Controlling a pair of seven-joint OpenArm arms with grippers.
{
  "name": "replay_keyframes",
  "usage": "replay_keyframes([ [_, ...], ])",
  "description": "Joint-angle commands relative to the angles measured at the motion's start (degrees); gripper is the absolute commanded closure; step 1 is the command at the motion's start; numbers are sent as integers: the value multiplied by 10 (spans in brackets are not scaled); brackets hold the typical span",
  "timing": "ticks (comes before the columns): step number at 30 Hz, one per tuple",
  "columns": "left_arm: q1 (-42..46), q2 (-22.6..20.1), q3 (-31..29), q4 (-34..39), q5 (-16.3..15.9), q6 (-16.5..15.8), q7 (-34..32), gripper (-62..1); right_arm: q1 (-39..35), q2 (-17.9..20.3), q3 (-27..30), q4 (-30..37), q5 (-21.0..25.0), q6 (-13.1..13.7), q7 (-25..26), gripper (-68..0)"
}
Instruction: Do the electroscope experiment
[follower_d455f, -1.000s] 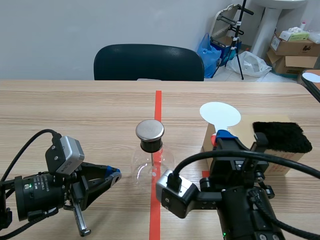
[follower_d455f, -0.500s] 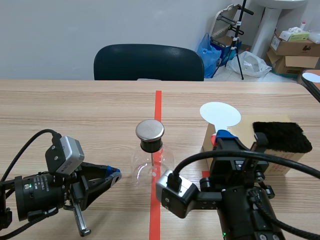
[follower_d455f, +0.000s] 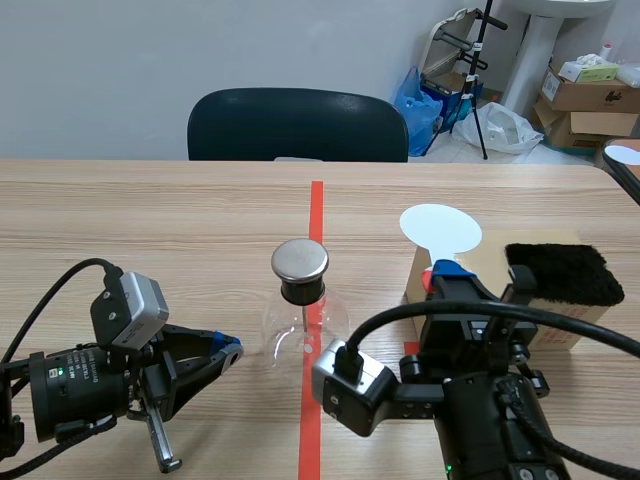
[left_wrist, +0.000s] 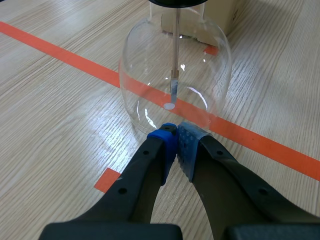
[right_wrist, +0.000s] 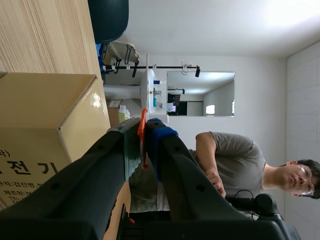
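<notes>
**Charged disc sits right of the cap; right arm carries it**

The clear glass flask electroscope (follower_d455f: 303, 322) stands mid-table on the orange line, with its round metal cap (follower_d455f: 299, 259) on top. The right gripper (follower_d455f: 440, 272) is clamped on the red handle of a white round disc (follower_d455f: 440, 228), which is level, near the cap, to its right and beyond it. The left gripper (left_wrist: 176, 131), closed on nothing, has its tips at the flask's base.

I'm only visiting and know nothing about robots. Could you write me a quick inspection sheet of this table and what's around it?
Surface: wooden table with orange-red tape marks.
Job's things: glass flask with metal cap, standing on the centre line; white disc; black fur pad on a cardboard box.
Clutter: nothing seen.
Grippers: left gripper shut on nothing, at the flask's base; right gripper shut on the disc's orange-red handle.
Cables: black cables loop over both arms.
Surroundings: dark chair; stacked boxes in the corner; a person nearby.
</notes>
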Motion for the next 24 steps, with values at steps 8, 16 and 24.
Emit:
replay_keyframes([
  [8, -3, 3, -2, 11, -4, -3, -6, -29, 7, 3, 3, 2, 0, -7, -1, -9],
  [16, -3, 3, -2, 11, -4, -3, -6, -29, 7, 3, 3, 2, 0, -7, 57, -9],
  [24, -3, 3, -2, 11, -4, -3, -6, -29, 7, 3, 3, 2, 0, -7, 165, -8],
])
